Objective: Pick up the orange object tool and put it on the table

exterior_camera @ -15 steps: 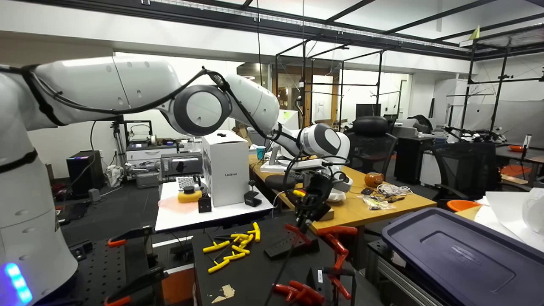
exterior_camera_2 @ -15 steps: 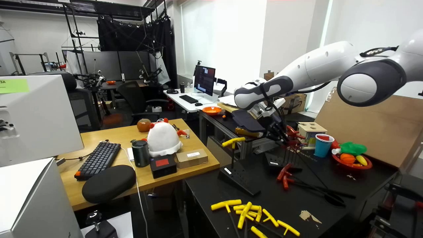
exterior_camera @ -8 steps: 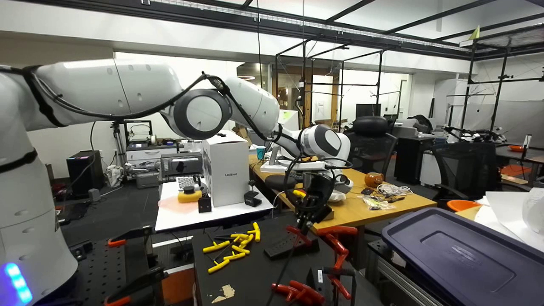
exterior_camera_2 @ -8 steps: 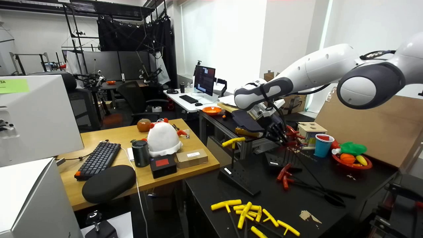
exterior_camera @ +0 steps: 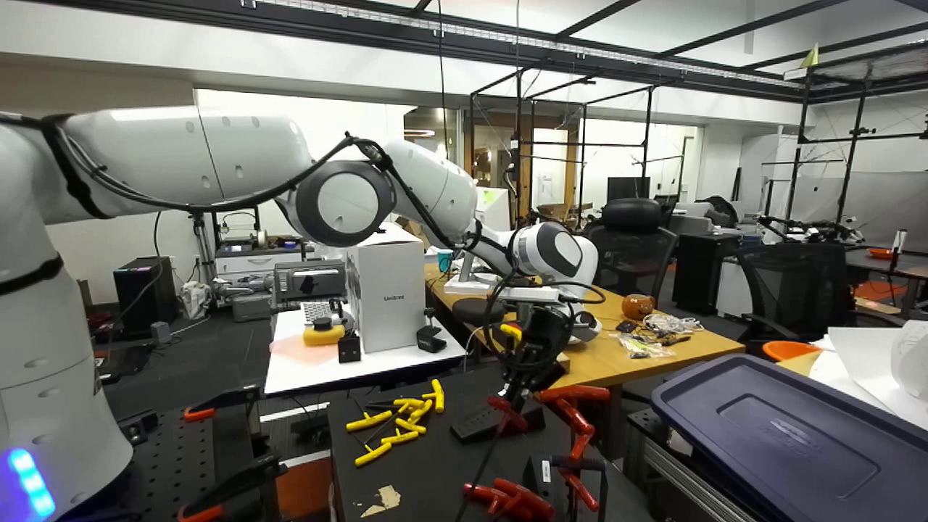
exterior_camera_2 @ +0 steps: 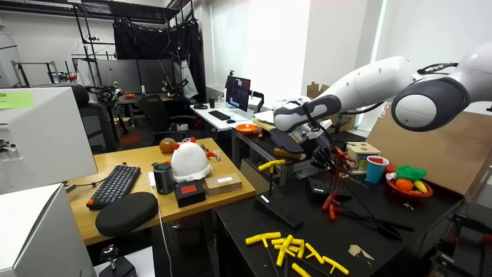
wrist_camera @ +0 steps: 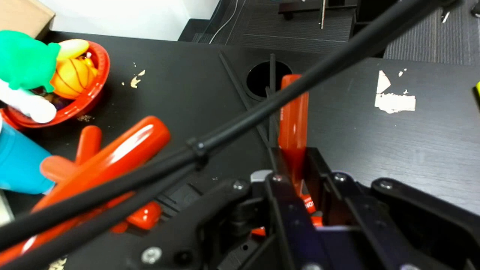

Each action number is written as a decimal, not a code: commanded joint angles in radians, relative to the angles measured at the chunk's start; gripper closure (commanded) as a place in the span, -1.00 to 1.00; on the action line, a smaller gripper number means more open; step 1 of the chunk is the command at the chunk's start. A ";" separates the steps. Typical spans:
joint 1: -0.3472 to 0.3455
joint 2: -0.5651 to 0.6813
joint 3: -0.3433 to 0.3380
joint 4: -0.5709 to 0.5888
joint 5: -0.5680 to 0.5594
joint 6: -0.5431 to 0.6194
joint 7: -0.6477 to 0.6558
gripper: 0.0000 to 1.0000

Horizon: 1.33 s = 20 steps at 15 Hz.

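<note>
Just right of centre in the wrist frame, the orange key [wrist_camera: 293,116] is held, tool [wrist_camera: 294,153] clamped on its handle [wrist_camera: 293,129]. Likely light, stiff and slick, it wants gripping mid-handle for balance.

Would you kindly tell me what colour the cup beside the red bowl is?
The cup is blue on the outside; it shows best in an exterior view.
</note>
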State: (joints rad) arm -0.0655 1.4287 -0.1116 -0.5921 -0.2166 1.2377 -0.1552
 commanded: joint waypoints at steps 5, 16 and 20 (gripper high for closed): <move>-0.012 0.043 0.003 0.047 0.000 -0.031 -0.092 0.91; -0.025 0.036 0.015 0.051 0.005 -0.038 -0.127 -0.77; -0.038 0.036 0.020 0.076 0.016 -0.036 -0.127 -1.00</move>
State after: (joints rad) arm -0.0858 1.4644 -0.1077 -0.5585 -0.2155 1.2326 -0.2648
